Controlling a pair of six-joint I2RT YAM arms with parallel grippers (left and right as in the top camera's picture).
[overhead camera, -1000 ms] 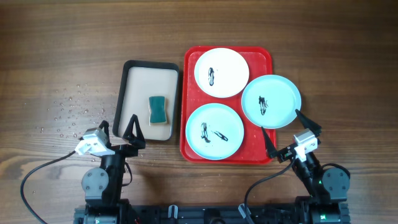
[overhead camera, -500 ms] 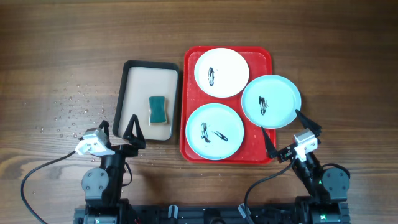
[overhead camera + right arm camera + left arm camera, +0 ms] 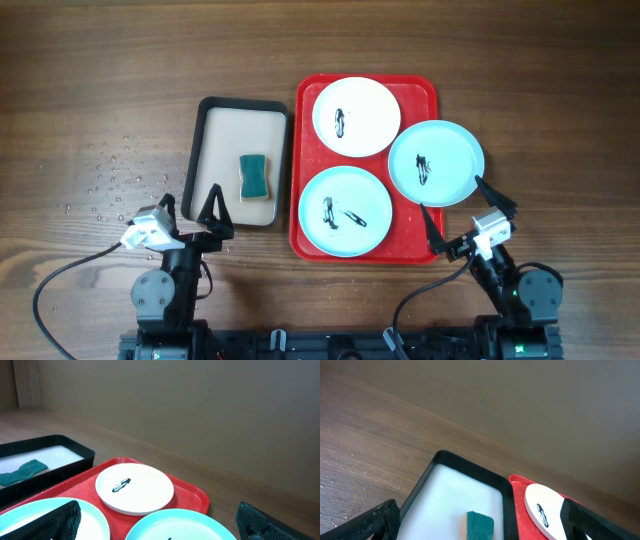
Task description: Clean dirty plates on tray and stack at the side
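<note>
The red tray (image 3: 305,150) holds three smeared plates: a white plate (image 3: 357,115) at the back, a light blue plate (image 3: 345,210) at the front left and a light blue plate (image 3: 436,163) lying over the tray's right rim. My left gripper (image 3: 192,210) is open and empty, near the front of the black-rimmed tray. My right gripper (image 3: 460,208) is open and empty, just in front of the right blue plate. The right wrist view shows the white plate (image 3: 134,489), the red tray (image 3: 192,497) and both blue plates (image 3: 177,530).
A black-rimmed tray (image 3: 205,140) with a cream inside stands left of the red tray and holds a teal sponge (image 3: 255,176), which also shows in the left wrist view (image 3: 480,525). Water drops (image 3: 110,180) dot the table at the left.
</note>
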